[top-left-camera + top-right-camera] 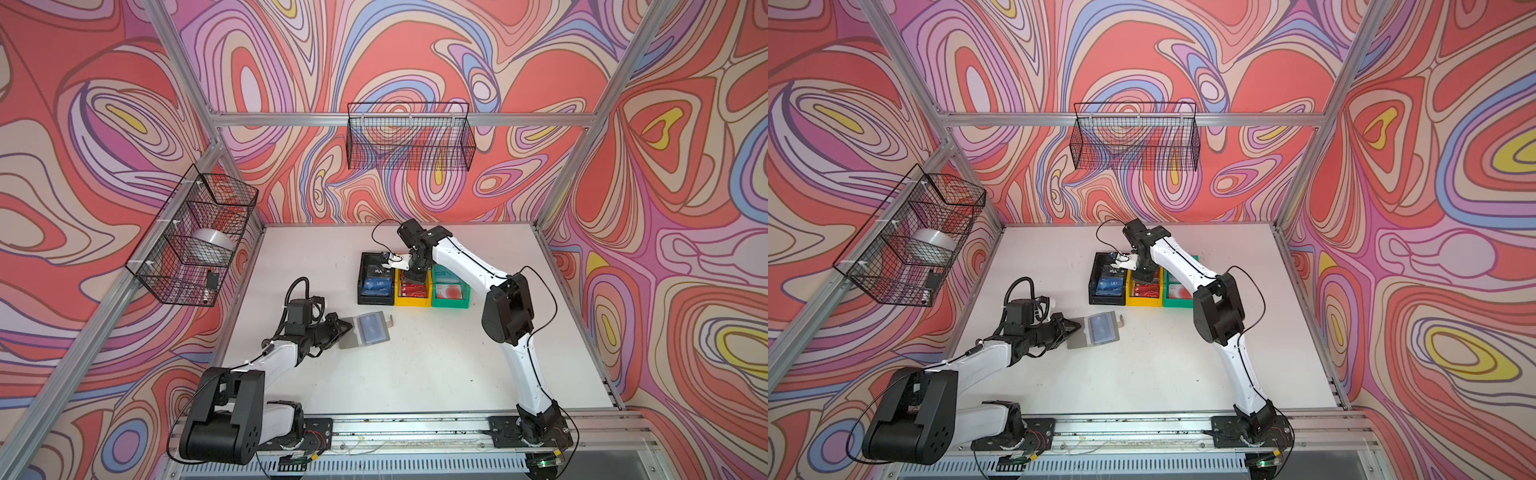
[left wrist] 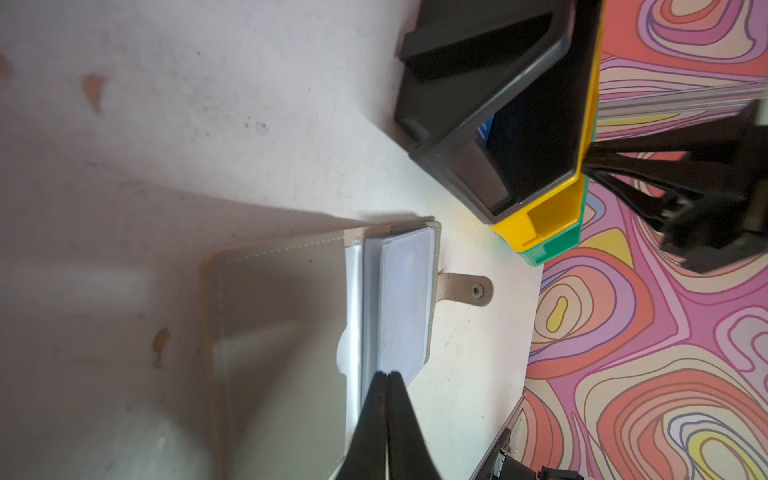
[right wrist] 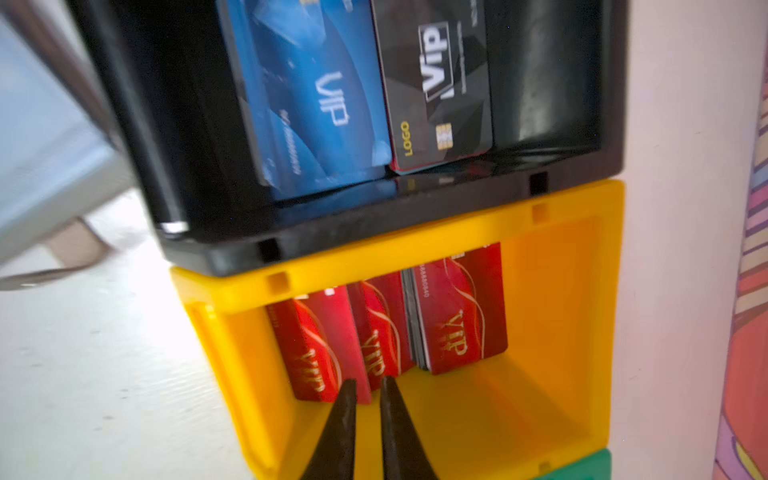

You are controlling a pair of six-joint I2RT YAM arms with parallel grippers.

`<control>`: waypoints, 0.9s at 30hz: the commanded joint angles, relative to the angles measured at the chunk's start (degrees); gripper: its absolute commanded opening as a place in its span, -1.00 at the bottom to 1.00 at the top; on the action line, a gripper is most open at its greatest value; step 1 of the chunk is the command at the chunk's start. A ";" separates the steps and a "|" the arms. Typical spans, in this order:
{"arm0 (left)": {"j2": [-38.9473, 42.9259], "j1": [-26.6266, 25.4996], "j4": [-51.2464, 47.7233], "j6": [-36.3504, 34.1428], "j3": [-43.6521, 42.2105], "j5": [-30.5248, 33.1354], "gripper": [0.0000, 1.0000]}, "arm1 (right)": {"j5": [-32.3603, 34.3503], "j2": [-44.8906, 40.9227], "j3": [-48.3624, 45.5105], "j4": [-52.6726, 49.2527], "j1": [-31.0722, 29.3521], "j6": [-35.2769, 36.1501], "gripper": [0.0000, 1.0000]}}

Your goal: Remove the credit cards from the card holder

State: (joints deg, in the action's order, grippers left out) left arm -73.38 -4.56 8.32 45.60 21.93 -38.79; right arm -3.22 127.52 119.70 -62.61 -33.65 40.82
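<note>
1. Holder (image 1: pixel 365 331): lay open on the table (image 1: pixel 415 374), near the bins, snap tab (image 2: pixel 469 289) undone. I had the left gripper (image 2: pixel 387 375) clenched on its sleeve edge, which I judged was to pin it while cards were pulled. One bluish card (image 2: pixel 407 299) sat in a sleeve; no lettering legible.
2. Right gripper (image 3: pixel 368 384): fingers slightly parted, grasping nothing, over the yellow bin (image 3: pixel 540 374). I read this as a drop-off.
3. Yellow bin: red cards (image 3: pixel 461 324), gold "VIP".
4. Black bin (image 3: pixel 374 216): blue card (image 3: pixel 324 95), "VIP"; black card (image 3: pixel 440 83), "ViP", "LOGO".
5. Green bin (image 1: pixel 451 304): pale card (image 1: pixel 451 293), red disc; text unreadable.
</note>
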 commanded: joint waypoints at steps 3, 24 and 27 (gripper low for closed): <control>-2.44 0.16 -2.51 -2.12 0.39 1.44 -0.87 | -18.24 -14.12 -18.00 15.98 -7.04 -19.89 -0.70; -7.10 0.16 0.58 -2.09 -0.47 1.86 -0.88 | -24.63 -0.64 -23.32 21.60 -9.77 -43.19 -1.00; -7.12 0.16 0.28 -2.43 -0.31 1.95 -0.88 | -22.30 -0.51 -23.28 21.30 -9.29 -43.66 -1.00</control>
State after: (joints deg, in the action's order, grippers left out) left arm -80.01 -4.56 8.40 44.47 21.93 -37.43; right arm -29.39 126.08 94.98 -41.67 -43.44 -1.48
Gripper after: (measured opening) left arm 0.063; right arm 0.042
